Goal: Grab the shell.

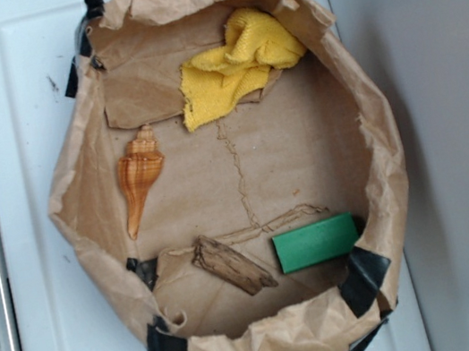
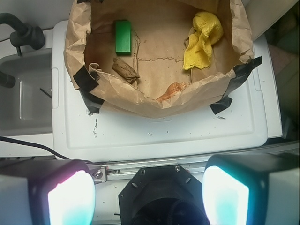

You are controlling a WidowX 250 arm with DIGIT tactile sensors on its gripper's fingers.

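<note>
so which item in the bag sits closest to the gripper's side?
The shell, orange-tan and striped, half hidden behind the paper bag's near wall in the wrist view; wood chunk, green block and cloth lie farther in.

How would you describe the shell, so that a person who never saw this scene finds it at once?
Look inside the brown paper tray on the white surface. The shell lies alone by the tray's left wall in the exterior view. It is orange-tan with brown stripes, wide at one end with a long pointed tail, unlike the rough wood chunk.

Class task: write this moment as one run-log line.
phase: pre-approach | gripper: open, outside paper tray | shell: untouched, tray left side | wood chunk, green block, yellow cloth: untouched
</note>
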